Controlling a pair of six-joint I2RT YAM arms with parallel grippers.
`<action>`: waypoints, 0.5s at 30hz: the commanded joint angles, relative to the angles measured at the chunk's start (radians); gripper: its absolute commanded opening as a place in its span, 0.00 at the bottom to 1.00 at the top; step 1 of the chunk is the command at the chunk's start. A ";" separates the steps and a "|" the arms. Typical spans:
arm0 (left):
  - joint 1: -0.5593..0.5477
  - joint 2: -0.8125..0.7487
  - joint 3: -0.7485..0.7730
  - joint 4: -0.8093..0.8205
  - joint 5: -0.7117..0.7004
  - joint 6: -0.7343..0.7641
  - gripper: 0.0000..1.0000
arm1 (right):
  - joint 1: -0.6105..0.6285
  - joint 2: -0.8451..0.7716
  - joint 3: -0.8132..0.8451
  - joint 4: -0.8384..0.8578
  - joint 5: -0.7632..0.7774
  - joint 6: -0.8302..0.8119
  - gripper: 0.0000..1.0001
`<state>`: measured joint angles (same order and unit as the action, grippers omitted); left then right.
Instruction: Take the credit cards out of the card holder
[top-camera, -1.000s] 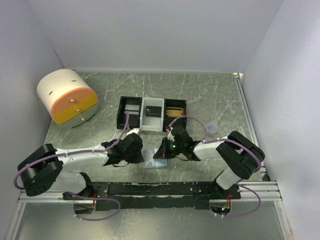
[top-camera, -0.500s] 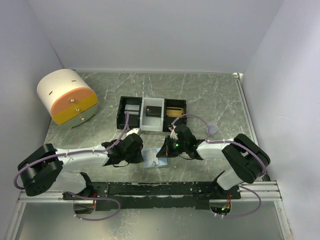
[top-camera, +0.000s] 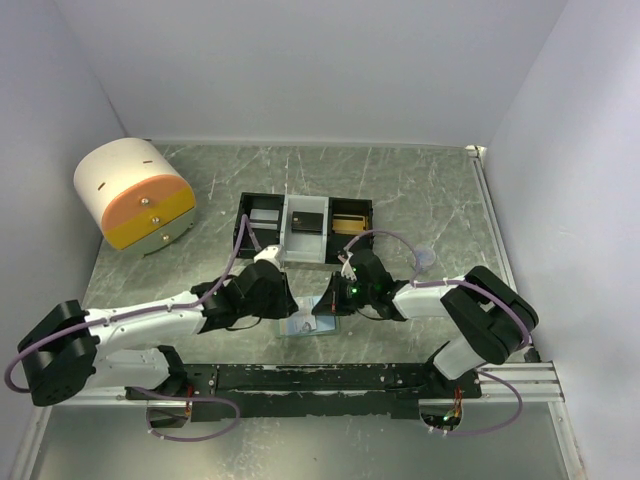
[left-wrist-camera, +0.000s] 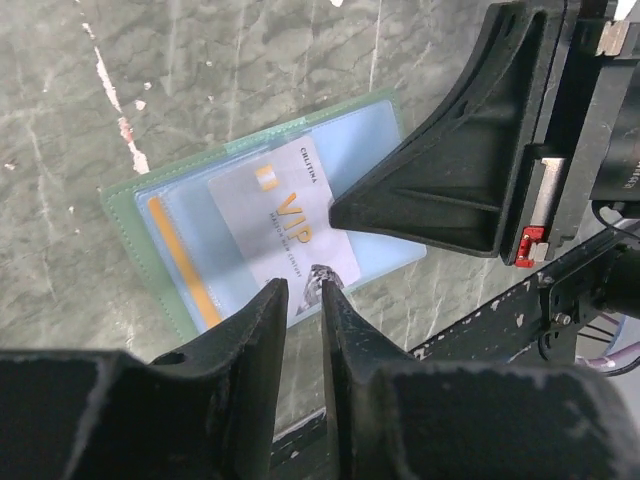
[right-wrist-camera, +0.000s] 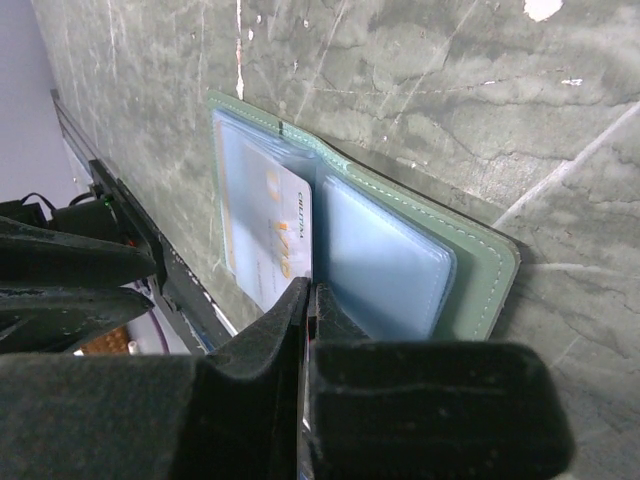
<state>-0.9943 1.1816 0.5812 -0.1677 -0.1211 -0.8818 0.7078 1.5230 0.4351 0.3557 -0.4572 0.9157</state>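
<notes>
Lying open and flat by the table's (top-camera: 400, 180) near edge is the card holder (left-wrist-camera: 372, 140) | white VIP card (left-wrist-camera: 280, 225) is resting on its blue inside, a little way below the left gripper (left-wrist-camera: 305, 285), whose fingers are standing slightly parted | right gripper (right-wrist-camera: 308, 292), fingers pressed together, is bearing down on the holder's middle beside that card.

Matt leather-look card holder (left-wrist-camera: 124, 214), glossy clear plastic sleeves (left-wrist-camera: 372, 150), smooth plastic card (left-wrist-camera: 265, 215), stone-look table (left-wrist-camera: 200, 70)
</notes>
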 joint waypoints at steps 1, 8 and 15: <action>-0.009 0.053 0.011 0.051 0.020 -0.001 0.28 | -0.007 0.005 -0.017 0.021 0.006 0.007 0.00; -0.026 0.121 -0.020 0.030 -0.008 -0.031 0.23 | -0.006 -0.010 -0.001 -0.013 0.006 -0.012 0.00; -0.045 0.210 0.017 -0.079 -0.036 -0.056 0.13 | -0.007 -0.012 -0.014 0.039 -0.005 0.028 0.07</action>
<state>-1.0206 1.3582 0.5739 -0.1524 -0.1261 -0.9173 0.7078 1.5223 0.4309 0.3595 -0.4568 0.9272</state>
